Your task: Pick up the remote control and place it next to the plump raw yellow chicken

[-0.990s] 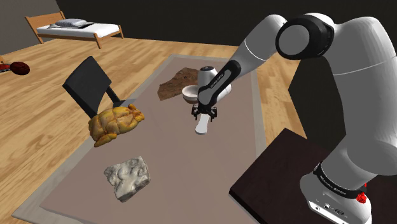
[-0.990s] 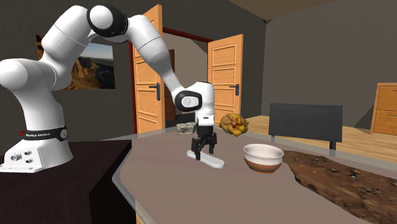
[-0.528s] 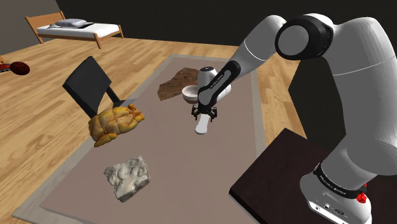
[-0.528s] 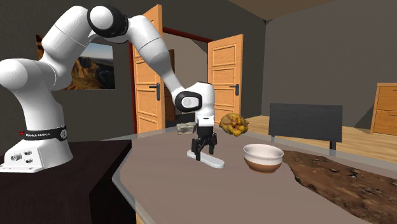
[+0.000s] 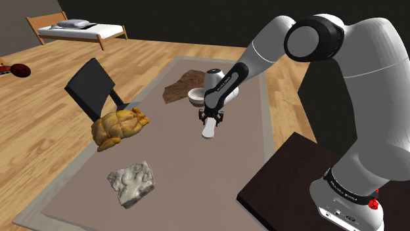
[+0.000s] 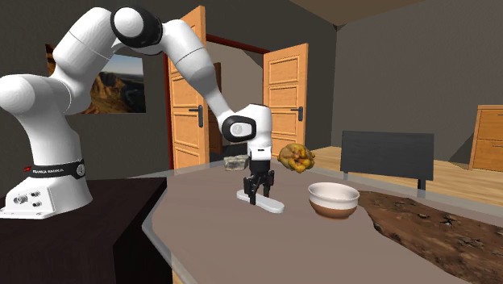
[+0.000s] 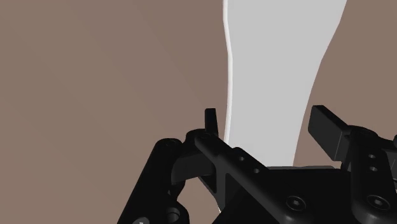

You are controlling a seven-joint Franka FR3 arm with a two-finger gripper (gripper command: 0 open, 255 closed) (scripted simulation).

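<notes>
My jaws stand apart, pointing straight down at the bench (image 5: 172, 172), with the remote (image 5: 208, 130) between them. In the wrist view the pale remote (image 7: 273, 76) runs away from me between my two black fingers (image 7: 327, 127). One fingertip sits just beside its long edge and the other lies close to the opposite edge. I cannot tell whether either one touches it.

The remote lies flat on the bench near the middle of the shoulder view. In the second exterior view it shows as a white bar (image 6: 268, 203) under my wrist, just below the centre.

The yellow chicken (image 5: 118, 126) rests on the bench at the centre left of the shoulder view, well apart from the remote. In the second exterior view it sits behind my hand (image 6: 297, 156), just right of it.

A white bowl (image 5: 196, 97) stands near the remote, just above it in the shoulder view and to its right in the second exterior view (image 6: 333, 199). Beside the bowl lies a rough brown slab (image 5: 181, 85). A grey lump of stone (image 5: 132, 182) lies at the lower left of the shoulder view.

A dark chair (image 5: 92, 87) stands at the bench's edge just beyond the chicken. A bed (image 5: 79, 29) sits at the upper left of the shoulder view. Orange doors (image 6: 284, 89) stand open at the upper middle of the second exterior view.
</notes>
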